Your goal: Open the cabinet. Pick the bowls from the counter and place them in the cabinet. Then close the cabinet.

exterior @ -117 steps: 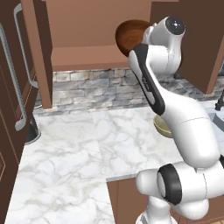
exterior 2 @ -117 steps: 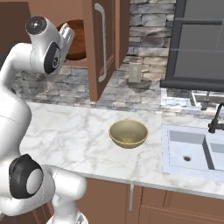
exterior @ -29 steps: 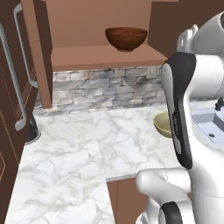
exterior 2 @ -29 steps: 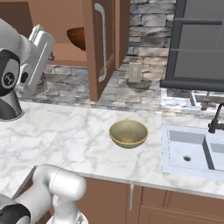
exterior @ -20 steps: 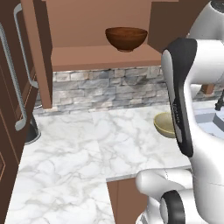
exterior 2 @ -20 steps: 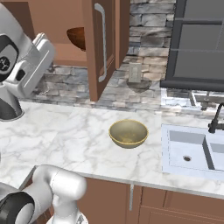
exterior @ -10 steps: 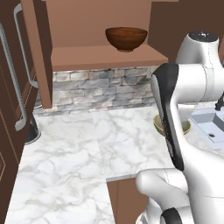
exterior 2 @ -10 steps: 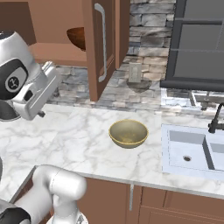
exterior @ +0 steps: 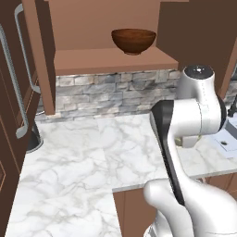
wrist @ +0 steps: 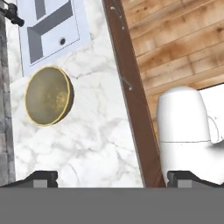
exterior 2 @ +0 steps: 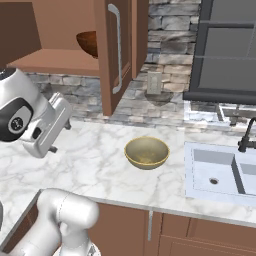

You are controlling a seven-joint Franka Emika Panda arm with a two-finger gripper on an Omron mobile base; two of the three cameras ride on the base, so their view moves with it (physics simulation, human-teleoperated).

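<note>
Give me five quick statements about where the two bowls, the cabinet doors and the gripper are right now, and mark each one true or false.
1. The dark wooden bowl sits on the cabinet shelf. True.
2. The pale bowl is in the sink. False: it rests on the counter, left of the sink.
3. The cabinet doors are closed. False: the doors stand open and the shelf is exposed.
4. The gripper is holding the pale bowl. False: its fingertips are spread with nothing between them, and the bowl lies apart on the marble.
5. The pale bowl stands upright, opening up. True.
</note>
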